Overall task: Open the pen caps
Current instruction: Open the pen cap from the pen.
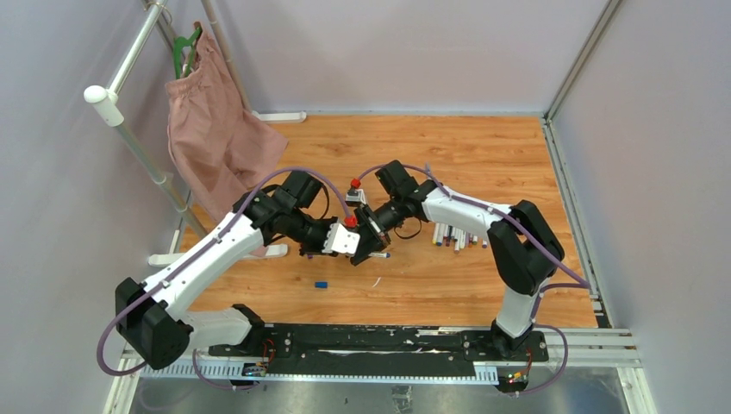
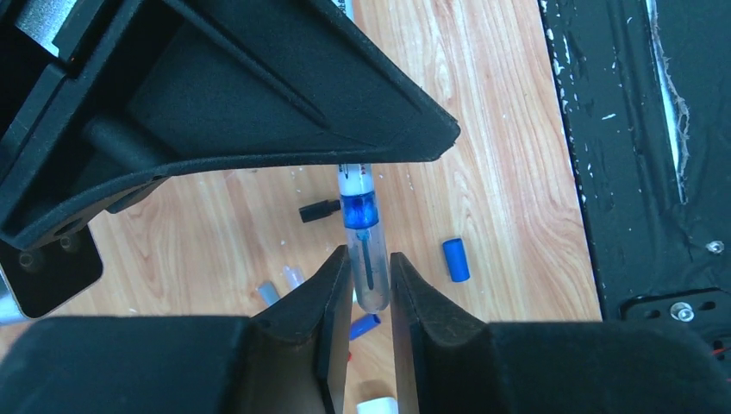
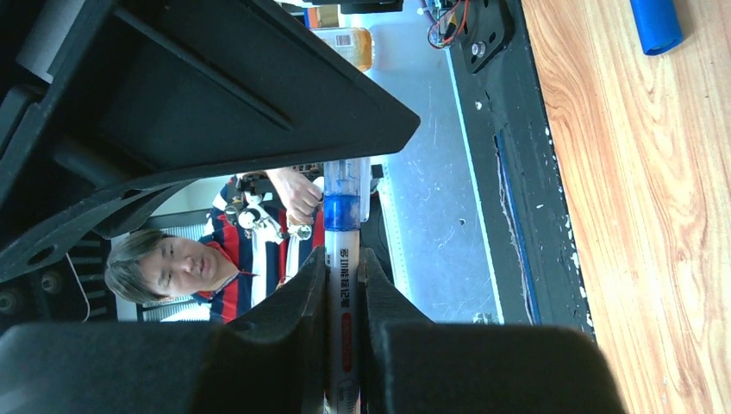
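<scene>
One pen [image 2: 360, 250] is held. On the surface [image 2: 517, 129] the left wrist view shows two blue caps [image 2: 456, 260], one black cap [image 2: 319, 210] and two pale grey pieces [image 2: 269, 293]. The pen heap [image 1: 457, 235] is too bunched to count.
</scene>
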Controlling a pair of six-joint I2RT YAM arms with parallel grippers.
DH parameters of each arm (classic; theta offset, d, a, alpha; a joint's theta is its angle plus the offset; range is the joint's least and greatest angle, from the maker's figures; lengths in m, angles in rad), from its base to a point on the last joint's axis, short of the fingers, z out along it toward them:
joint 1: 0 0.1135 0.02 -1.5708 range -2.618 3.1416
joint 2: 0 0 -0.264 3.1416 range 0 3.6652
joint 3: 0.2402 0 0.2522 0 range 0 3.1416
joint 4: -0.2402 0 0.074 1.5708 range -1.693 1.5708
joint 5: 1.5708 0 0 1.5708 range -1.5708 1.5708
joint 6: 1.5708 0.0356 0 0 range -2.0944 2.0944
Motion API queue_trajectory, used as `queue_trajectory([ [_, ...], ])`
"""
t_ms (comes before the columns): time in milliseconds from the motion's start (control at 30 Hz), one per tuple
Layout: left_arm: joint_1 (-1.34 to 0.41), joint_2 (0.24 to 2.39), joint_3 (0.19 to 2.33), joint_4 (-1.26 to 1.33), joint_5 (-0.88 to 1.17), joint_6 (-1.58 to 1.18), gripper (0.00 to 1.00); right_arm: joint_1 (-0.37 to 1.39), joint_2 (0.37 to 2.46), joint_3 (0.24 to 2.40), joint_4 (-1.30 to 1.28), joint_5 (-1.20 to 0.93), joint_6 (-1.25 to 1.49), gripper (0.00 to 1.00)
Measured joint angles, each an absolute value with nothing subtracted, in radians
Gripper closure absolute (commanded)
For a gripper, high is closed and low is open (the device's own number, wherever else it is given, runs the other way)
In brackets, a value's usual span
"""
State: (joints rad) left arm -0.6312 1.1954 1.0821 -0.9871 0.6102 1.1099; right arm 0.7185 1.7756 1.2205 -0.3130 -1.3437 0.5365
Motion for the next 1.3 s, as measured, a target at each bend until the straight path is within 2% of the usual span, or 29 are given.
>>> queue_trajectory([
  [400,-0.641,1.281,1.104,-0.988,0.616,1.069,0.69,0.72,1.819,1.241,-0.303,-1.337,0.564,1.0],
  [600,-0.644,1.303,1.127,-0.984,0.623,1.031,0.83,0.727,1.821,1.265,-0.299,-1.322,0.556,1.0],
  [800,-0.644,1.303,1.127,-0.981,0.618,1.01,0.85,0.734,1.806,1.295,-0.386,-1.257,0.441,1.0],
  [867,-0.644,1.303,1.127,-0.979,0.621,1.005,0.83,0.738,1.793,1.298,-0.405,-1.229,0.413,1.0],
  [1167,-0.646,1.296,1.125,-0.932,0.63,0.922,0.63,0.755,1.731,1.31,-0.45,-1.074,0.334,1.0],
  [1233,-0.648,1.29,1.123,-0.917,0.632,0.904,0.63,0.759,1.722,1.315,-0.451,-1.044,0.321,1.0],
  [1300,-0.649,1.285,1.123,-0.907,0.634,0.888,0.71,0.763,1.713,1.317,-0.453,-1.023,0.312,1.0],
])
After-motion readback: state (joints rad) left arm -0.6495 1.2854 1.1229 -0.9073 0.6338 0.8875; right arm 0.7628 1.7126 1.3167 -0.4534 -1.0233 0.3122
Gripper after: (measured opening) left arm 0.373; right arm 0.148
